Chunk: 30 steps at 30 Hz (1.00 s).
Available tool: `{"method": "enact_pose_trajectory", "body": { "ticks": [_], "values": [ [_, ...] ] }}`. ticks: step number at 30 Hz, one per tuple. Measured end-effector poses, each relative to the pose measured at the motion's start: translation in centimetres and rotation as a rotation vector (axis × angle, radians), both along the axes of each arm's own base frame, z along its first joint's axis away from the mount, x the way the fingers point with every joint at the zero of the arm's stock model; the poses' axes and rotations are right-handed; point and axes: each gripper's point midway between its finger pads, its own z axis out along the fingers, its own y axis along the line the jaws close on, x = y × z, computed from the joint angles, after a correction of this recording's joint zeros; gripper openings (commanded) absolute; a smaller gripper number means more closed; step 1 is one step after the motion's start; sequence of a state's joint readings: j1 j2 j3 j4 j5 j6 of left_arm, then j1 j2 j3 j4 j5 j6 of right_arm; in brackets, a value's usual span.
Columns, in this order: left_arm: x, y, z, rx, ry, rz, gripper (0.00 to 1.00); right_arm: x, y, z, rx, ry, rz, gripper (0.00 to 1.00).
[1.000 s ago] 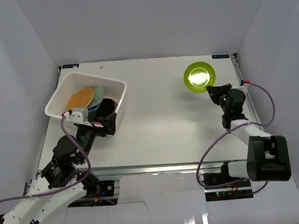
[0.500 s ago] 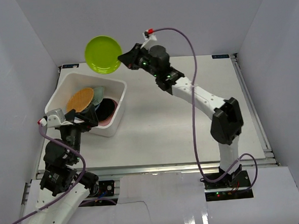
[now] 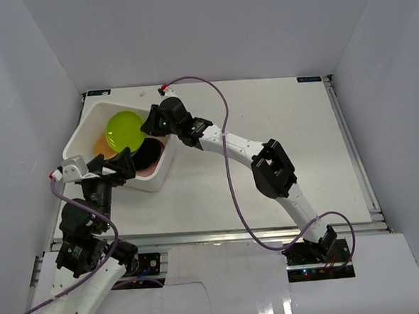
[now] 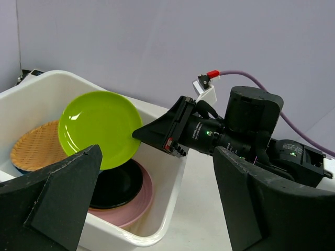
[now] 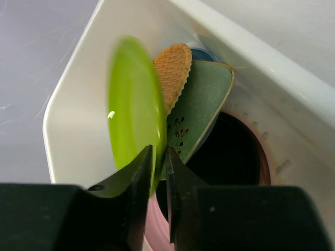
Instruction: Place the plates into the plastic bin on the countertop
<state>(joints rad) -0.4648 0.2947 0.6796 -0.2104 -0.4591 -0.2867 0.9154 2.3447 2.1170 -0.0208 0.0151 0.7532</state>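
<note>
The white plastic bin (image 3: 90,120) stands at the far left of the countertop (image 3: 266,153). My right gripper (image 3: 148,125) is shut on the rim of the lime green plate (image 3: 125,131) and holds it tilted over the bin; the plate also shows in the right wrist view (image 5: 133,115) and the left wrist view (image 4: 97,125). Inside the bin lie the orange textured plate (image 5: 174,70), the pale green dish (image 5: 201,102), the black plate (image 4: 116,187) on the pink plate (image 4: 131,209), and a blue edge. My left gripper (image 3: 117,165) is open and empty at the bin's near wall.
White walls enclose the countertop on three sides. A metal rail (image 3: 221,234) runs along the near edge. The right arm (image 3: 267,164) stretches across the middle of the countertop toward the bin.
The right gripper has carried the lime green plate from high above the bin's far edge down over the bin's inside. The left arm has barely moved.
</note>
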Motion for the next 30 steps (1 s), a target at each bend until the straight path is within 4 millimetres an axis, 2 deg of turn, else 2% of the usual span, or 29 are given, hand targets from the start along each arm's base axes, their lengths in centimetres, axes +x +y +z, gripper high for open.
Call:
{"method": "enact_pose_trajectory", "body": {
  "ticks": [1,4,5,7,11,15,18,19,20,22,25,27,30],
  "values": [
    [0.0,0.0,0.0,-0.001,0.001,0.0,0.98,0.1,-0.1,-0.1,0.0,0.003,-0.01,0.32],
    [0.2,-0.1,-0.1,0.001,0.005,-0.002,0.98,0.4,-0.3,0.2,0.018,-0.005,-0.04,0.5],
    [0.2,-0.1,-0.1,0.001,0.007,-0.002,0.98,0.4,-0.5,0.1,0.019,-0.004,-0.046,0.53],
    [0.3,-0.2,-0.3,0.004,0.012,-0.001,0.98,0.4,-0.8,-0.1,0.015,0.0,-0.055,0.56],
    [0.7,-0.4,-0.6,0.01,0.03,-0.005,0.98,-0.3,-1.6,1.1,0.044,-0.028,-0.053,0.56],
    [1.1,-0.8,-1.0,0.015,0.044,-0.017,0.98,-2.8,-5.0,3.1,0.04,-0.071,-0.046,0.57],
    [1.3,-1.4,-1.1,0.016,0.053,-0.045,0.98,-5.2,-8.7,6.3,0.056,-0.152,-0.041,0.71],
    [1.3,-1.8,-1.0,0.019,0.056,-0.062,0.98,-6.1,-10.1,7.4,0.061,-0.186,-0.038,0.9],
    [1.4,-2.2,-0.9,0.021,0.059,-0.083,0.98,-7.1,-11.8,8.9,0.069,-0.227,-0.041,0.92],
    [1.5,-3.5,-0.4,0.023,0.061,-0.145,0.98,-9.0,-15.2,11.7,0.089,-0.327,-0.051,0.9],
    [1.6,-5.7,0.5,0.023,0.061,-0.258,0.98,-12.7,-22.1,15.3,0.117,-0.481,-0.106,0.9],
    [1.6,-7.8,1.2,0.025,0.065,-0.361,0.98,-14.5,-26.5,16.5,0.127,-0.561,-0.17,0.9],
    [1.5,-10.6,1.8,0.029,0.074,-0.503,0.98,-16.1,-32.3,16.3,0.106,-0.624,-0.293,0.9]
  ]
}}
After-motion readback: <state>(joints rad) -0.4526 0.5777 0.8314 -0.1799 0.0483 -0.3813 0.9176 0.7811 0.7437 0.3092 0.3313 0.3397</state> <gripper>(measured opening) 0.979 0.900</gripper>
